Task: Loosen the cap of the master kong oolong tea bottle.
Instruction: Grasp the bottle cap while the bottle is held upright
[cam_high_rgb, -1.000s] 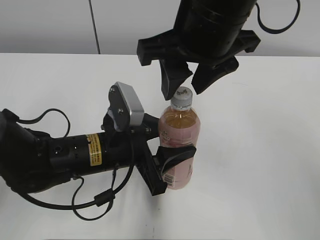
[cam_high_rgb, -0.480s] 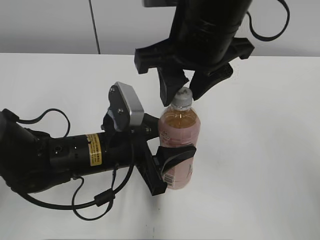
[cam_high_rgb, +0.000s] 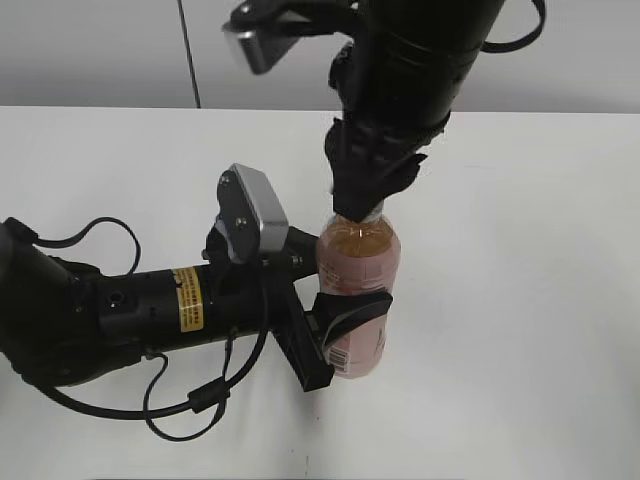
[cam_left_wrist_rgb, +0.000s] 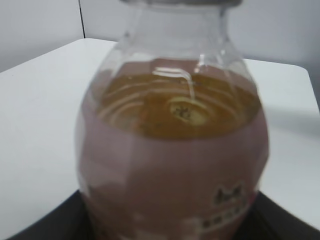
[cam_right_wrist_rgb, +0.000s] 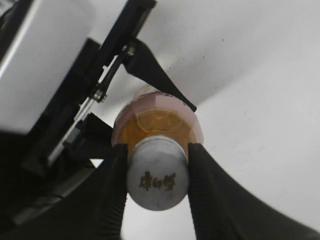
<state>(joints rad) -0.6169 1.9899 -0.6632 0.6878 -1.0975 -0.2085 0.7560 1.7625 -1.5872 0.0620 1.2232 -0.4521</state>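
Observation:
The master kong oolong tea bottle (cam_high_rgb: 360, 270) stands upright on the white table, amber tea above a pink label; it fills the left wrist view (cam_left_wrist_rgb: 172, 165). My left gripper (cam_high_rgb: 345, 330) is shut on the bottle's lower body from the left. My right gripper (cam_high_rgb: 362, 205) comes down from above and is shut on the cap, which it hides in the exterior view. In the right wrist view the white cap (cam_right_wrist_rgb: 157, 172) with a small mark on top sits between the two black fingers (cam_right_wrist_rgb: 156, 175), both touching its sides.
The white table (cam_high_rgb: 520, 300) spreads around the bottle. The left arm's black body and cables (cam_high_rgb: 120, 320) lie along the table at front left. A grey wall runs behind.
My right gripper has come down over the bottle top, turned, and closed on the cap. The left gripper and bottle have not moved.

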